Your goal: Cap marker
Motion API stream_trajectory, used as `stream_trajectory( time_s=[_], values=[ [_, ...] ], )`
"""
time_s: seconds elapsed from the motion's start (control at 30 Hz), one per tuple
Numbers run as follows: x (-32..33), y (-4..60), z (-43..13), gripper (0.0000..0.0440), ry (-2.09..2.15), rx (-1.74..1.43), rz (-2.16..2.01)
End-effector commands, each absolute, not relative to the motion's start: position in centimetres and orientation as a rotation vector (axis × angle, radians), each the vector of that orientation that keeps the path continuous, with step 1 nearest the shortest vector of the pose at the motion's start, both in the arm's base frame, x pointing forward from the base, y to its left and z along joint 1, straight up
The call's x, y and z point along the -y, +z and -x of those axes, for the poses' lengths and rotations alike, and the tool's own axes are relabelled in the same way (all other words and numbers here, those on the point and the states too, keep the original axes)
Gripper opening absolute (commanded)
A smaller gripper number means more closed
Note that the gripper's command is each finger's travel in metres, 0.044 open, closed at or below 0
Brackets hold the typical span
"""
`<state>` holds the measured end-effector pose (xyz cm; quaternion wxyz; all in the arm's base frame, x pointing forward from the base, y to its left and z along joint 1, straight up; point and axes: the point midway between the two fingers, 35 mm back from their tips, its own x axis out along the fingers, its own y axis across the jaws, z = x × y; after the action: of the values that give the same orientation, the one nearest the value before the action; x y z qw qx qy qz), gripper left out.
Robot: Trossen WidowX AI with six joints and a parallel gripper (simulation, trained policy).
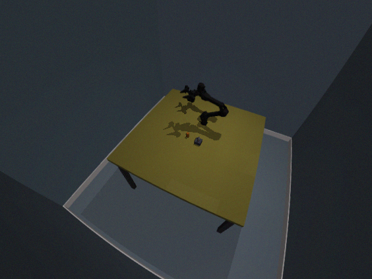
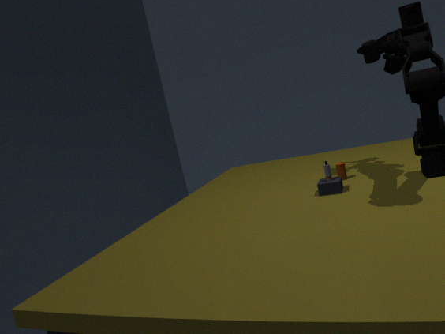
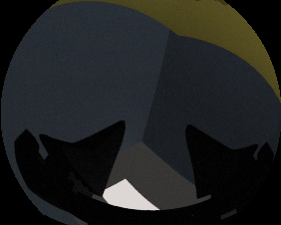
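The grey holder block [image 1: 196, 143] [image 2: 330, 186] sits on the table. The marker [image 2: 327, 171] stands upright in it, with a light body and a bare dark tip. The orange cap [image 1: 187, 134] [image 2: 341, 170] stands upright on the table beside the block, apart from the marker. My gripper [image 1: 183, 94] [image 3: 156, 126] is open, with nothing between its fingers. It hangs high above the table, well away from the cap and the block. The wrist view shows neither the marker nor the cap.
The yellow table [image 1: 185, 165] [image 2: 237, 253] carries the block and the cap. The black arm [image 1: 214, 104] [image 2: 429, 111] rises from its base near the table's back. Its shadows fall across the table beside the cap.
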<state>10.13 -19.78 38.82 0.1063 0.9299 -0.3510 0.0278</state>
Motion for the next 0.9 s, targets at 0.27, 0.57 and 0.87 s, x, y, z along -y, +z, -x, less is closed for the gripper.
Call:
stream_trajectory(
  time_s=[0.27, 0.57, 0.87],
  values=[
    [20.5, 37.5, -11.0, 0.0315, 0.025, 1.019, -2.911],
    [21.1, 36.3, -11.7, 0.0315, -0.03, 1.016, -3.037],
    [21.5, 35.1, -12.4, 0.0315, -0.098, 1.015, -3.156]
  ],
)
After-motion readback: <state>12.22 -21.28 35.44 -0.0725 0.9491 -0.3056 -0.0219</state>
